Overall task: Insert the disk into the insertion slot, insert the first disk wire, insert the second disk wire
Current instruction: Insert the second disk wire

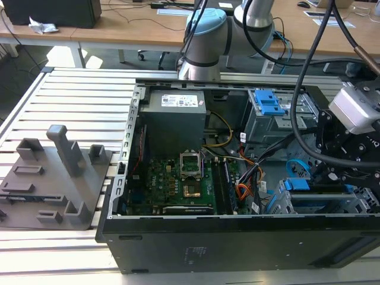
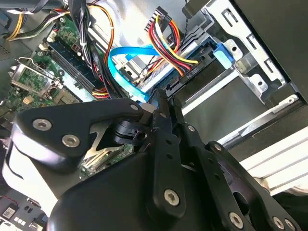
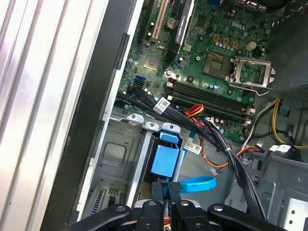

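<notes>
The disk (image 2: 216,103) lies in the insertion slot (image 2: 260,82), a silver-grey metal cage at the case's corner, on the exterior view's right. Its bright blue carrier (image 3: 163,159) stands at the cage mouth. A bundle of red, yellow and black wires (image 2: 166,43) ends in a black plug (image 2: 187,74) at the disk's edge. A flat blue wire (image 2: 122,62) loops down to my fingertips. My gripper (image 2: 161,103) is at the disk's edge, its fingers (image 3: 172,192) pressed together on the end of that blue wire (image 3: 197,183). In the exterior view my wrist (image 1: 347,142) hangs above the slot (image 1: 356,202).
The open black computer case (image 1: 237,243) rests on a slatted metal table (image 1: 77,95). Inside are a green motherboard (image 1: 178,184), a grey power supply (image 1: 175,110) and a taller cage with a blue latch (image 1: 267,101). A grey fixture block (image 1: 53,178) stands on the exterior view's left.
</notes>
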`<state>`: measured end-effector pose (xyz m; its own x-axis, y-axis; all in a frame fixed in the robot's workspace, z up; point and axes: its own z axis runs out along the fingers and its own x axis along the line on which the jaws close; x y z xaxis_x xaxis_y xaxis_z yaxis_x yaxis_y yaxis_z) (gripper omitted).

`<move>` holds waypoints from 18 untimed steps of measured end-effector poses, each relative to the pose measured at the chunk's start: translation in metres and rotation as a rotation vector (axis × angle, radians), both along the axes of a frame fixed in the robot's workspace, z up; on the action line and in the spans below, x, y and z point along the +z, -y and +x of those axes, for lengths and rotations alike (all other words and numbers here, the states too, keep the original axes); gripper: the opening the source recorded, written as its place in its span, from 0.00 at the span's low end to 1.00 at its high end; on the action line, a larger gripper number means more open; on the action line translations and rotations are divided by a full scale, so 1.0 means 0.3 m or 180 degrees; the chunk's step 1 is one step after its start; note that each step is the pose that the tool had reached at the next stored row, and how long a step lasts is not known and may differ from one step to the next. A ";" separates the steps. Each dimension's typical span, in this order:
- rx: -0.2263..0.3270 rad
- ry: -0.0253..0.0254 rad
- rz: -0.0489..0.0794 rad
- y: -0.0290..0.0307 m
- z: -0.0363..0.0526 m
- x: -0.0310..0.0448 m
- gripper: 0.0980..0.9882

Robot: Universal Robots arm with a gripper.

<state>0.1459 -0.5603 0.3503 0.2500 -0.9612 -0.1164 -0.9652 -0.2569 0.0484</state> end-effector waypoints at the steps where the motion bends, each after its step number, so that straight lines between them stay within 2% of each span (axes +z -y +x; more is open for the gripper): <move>1: 0.0000 0.0000 0.0000 0.002 0.000 0.000 0.07; 3: 0.0000 0.0000 -0.0028 0.030 0.000 -0.001 0.07; 5: -0.0012 0.0000 -0.0049 0.038 0.000 -0.005 0.07; 10: -0.0303 -0.0003 -0.0051 0.038 0.003 -0.015 0.07; 18: -0.0672 -0.0005 -0.0060 0.038 0.011 -0.016 0.07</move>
